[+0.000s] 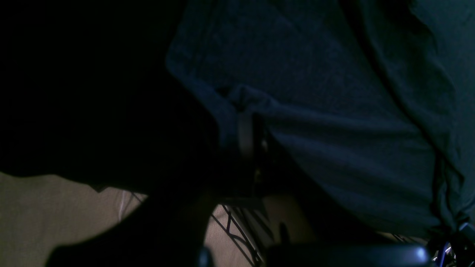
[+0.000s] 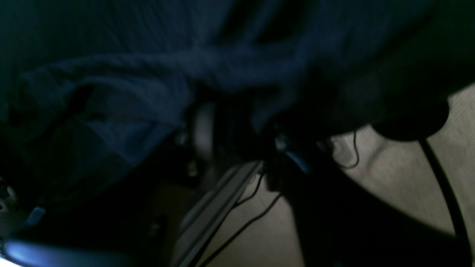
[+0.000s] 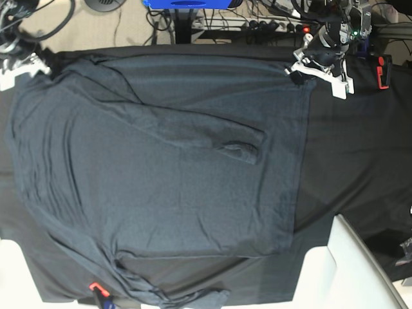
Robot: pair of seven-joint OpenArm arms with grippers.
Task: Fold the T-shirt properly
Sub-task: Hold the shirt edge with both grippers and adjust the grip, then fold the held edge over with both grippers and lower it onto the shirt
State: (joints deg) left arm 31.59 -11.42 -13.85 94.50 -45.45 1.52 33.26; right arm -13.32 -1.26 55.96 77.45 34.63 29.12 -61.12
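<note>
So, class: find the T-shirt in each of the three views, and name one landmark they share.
Base: the T-shirt lies spread over most of the table.
Left wrist: fills the upper right, its edge pinched in the left gripper.
Right wrist: bunched across the top and left.
Shared landmark: the shirt's hemmed edge.

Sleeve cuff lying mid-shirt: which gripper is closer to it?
Left. The left gripper pinches the shirt corner near the cuff; the right gripper sits far across the shirt.

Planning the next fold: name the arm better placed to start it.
Left, probably. The left pincer is shut on the T-shirt edge at the far corner; the right pincer grip is too dark to confirm.
</note>
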